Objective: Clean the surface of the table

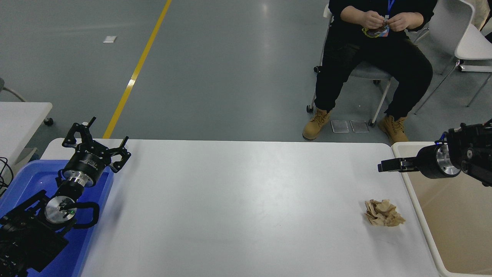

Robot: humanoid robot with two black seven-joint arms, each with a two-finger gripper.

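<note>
Head view: crumpled tan paper wad [383, 212] lies near the matte white table surface's [238, 200] right edge; right gripper [384, 166], fingers narrow, hovers above the cream tub [423, 227]; left gripper [100, 143] spread wide over the blue bin [23, 181].

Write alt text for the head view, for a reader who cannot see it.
A crumpled tan paper wad lies on the large matte white tabletop, near its right end. The right hand hovers over the cream plastic tub; the left hand, open, is parked over the blue plastic bin. A seated person faces the table.
</note>
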